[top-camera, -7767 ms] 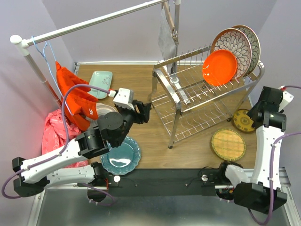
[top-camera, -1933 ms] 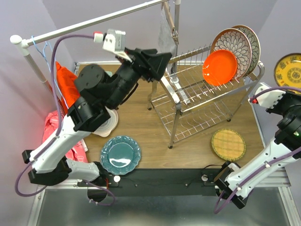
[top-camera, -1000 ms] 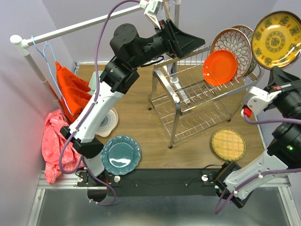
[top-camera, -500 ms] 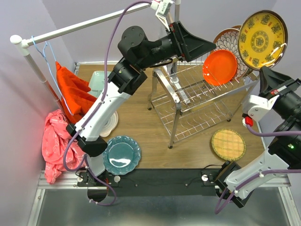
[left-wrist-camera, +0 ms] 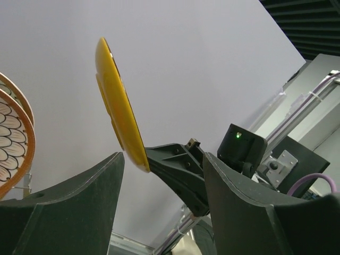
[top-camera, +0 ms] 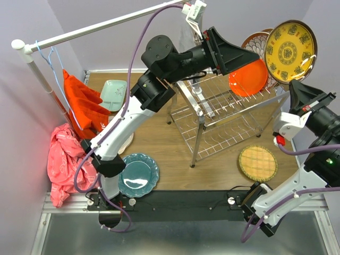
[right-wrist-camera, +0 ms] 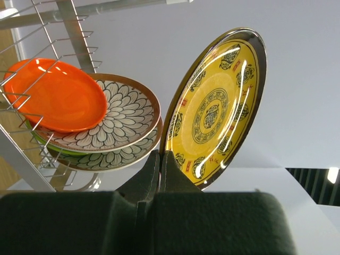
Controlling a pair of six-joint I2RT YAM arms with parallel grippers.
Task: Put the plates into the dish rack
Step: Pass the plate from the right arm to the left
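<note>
Biggest change from the earlier frames: the dark-yellow patterned plate [top-camera: 289,50] is off the counter [top-camera: 159,133]. It was lying to the right of the dish rack [top-camera: 212,106]. Now it's up in the air above the rack's far right corner, standing nearly on edge. The right end effector [right-wrist-camera: 160,159] is clenched on its bottom rim. Compared with half a second back, the plate has dropped a little and drifted closer to the plates already racked.

The left arm moved a lot too. It started low over the counter's left side and now reaches across the top of the rack. The left end effector [top-camera: 245,53] is spread wide with nothing in it. It now covers part of the orange plate [right-wrist-camera: 53,95]. In the left wrist view the yellow plate shows edge-on beyond its fingers [left-wrist-camera: 69,212].

The orange plate and the two brown-rimmed floral plates [right-wrist-camera: 125,114] lean in the rack's upper tier, same as before. The teal scalloped plate [top-camera: 137,175] and the yellow woven plate [top-camera: 257,163] haven't budged from the counter.
</note>
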